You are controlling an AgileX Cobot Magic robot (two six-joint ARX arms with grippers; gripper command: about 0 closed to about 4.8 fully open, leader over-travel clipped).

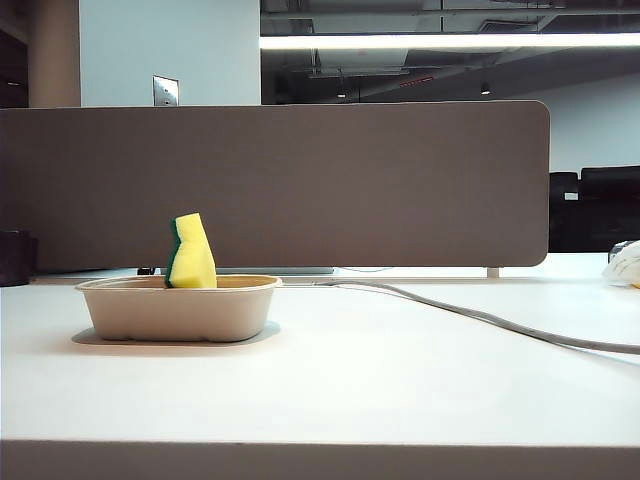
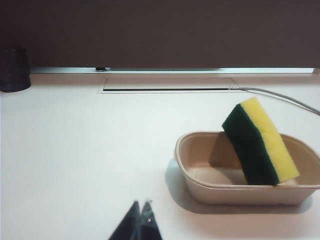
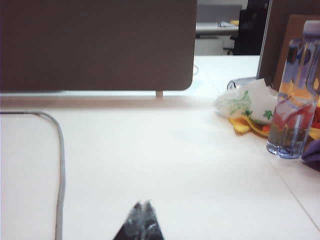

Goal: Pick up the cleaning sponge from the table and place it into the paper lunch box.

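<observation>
The cleaning sponge (image 1: 192,254) is already in the paper lunch box (image 1: 178,310). It stands tilted, with its low end on the box floor and its side leaning on the box wall, and its top sticks up above the rim. The box sits on the left part of the white surface (image 1: 400,380).

The left end effector (image 2: 140,206) is pinched closed with nothing in it, held well above the table, back from the box. The right end effector (image 3: 144,206) is clenched and empty too, far off on the right side.

The sponge could tip over or fall out if something bumps the box. The grey cable (image 1: 480,315) on the right could snag an arm. The bottle (image 3: 294,100) and bag (image 3: 245,102) sit far right. The middle has lots of open room.
</observation>
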